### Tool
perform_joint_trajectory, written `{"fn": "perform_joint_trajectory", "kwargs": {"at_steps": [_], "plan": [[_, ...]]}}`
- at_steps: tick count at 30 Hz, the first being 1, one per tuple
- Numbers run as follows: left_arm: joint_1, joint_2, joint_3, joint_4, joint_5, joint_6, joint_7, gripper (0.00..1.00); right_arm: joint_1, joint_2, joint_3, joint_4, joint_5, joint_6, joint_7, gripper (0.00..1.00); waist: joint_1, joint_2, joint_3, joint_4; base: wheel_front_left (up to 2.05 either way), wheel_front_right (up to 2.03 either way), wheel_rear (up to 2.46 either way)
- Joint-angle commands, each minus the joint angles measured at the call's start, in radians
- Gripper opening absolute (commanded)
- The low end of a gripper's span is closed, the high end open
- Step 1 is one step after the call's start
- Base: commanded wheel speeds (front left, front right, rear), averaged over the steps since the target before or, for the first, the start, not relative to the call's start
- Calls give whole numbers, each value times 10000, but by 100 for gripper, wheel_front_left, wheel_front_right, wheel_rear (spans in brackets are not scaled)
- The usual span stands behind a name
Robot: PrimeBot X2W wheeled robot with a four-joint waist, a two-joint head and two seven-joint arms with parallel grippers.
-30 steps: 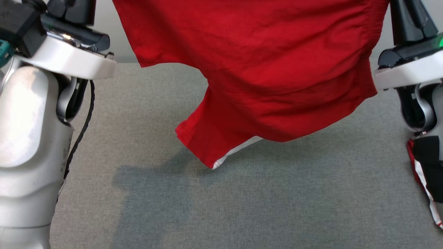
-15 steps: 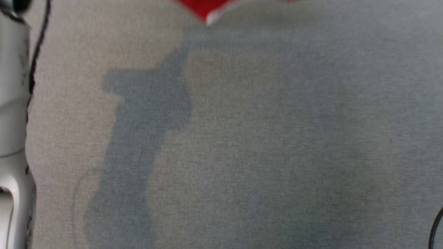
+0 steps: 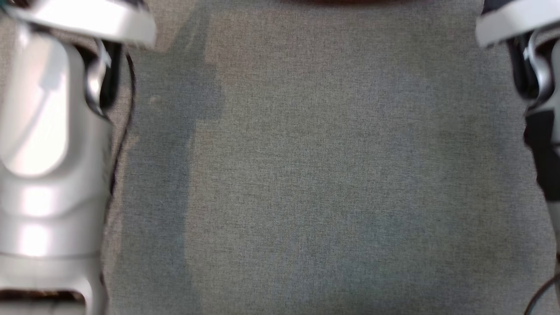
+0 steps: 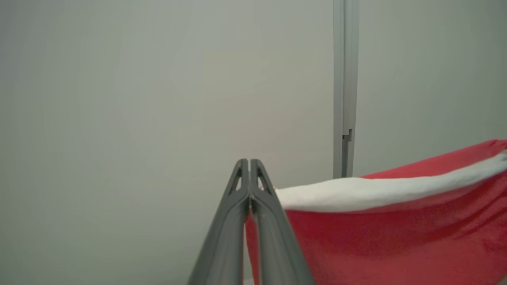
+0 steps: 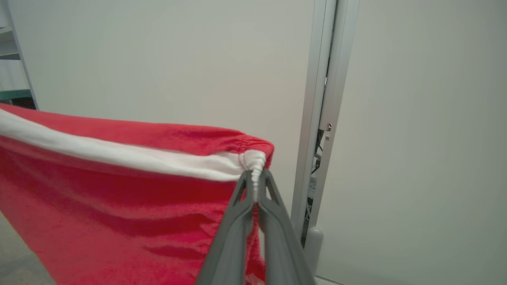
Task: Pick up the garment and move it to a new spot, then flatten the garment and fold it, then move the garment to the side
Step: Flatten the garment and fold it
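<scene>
Left claw: fingers pressed flat together, no gap at the tips, w/ the corner of the garment nipped btwn them. A strip of red cloth shows in the slit lower down. From this claw the white band along the top hem starts just beside the right finger and runs off to the right, climbing a little as it goes. The red body hangs below it.

Right claw: also clamped tight, w/ the gathered end of the white band squeezed up btwn the fingertips. From here the garment goes the other way, out to the left, band on top and red cloth dropping beneath.

So the garment is strung by its two top corners, long axis along the band from one claw to the other, hem edge up. The cloth sags a bit in the middle and isn't fully taut.

Beyond both claws there's a plain pale wall and an upright metal post, which stands just right of the right claw.

Head view is blurred. It shows the grey cloth-covered surface, the left forearm w/ a black cable beside it, and the right forearm at the far edge. A soft shadow lies on the surface near the left forearm. A thin dark-red sliver sits at the very top edge, prob. the garment's lower hem, too blurred to be sure.
</scene>
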Motion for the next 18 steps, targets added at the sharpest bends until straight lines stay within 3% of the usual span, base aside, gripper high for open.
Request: {"fn": "perform_joint_trajectory", "kwargs": {"at_steps": [1, 10, 18], "plan": [[421, -34, 142, -85, -43, -48, -9, 0, 372, -102, 33, -154, 175, -3, 3, 0, 0, 0, -41, -16, 0, 0, 0], [3532, -631, 230, -35, -207, -72, -12, 0, 3320, -270, 180, -1089, 1135, -3, 5, 0, 0, 0, -928, -105, 0, 0, 0], [5237, -753, 246, 52, -520, -75, -12, 0, 5291, -88, 615, -1503, 1275, -3, 3, 0, 0, 0, -1977, -213, 0, 0, 0]]}}
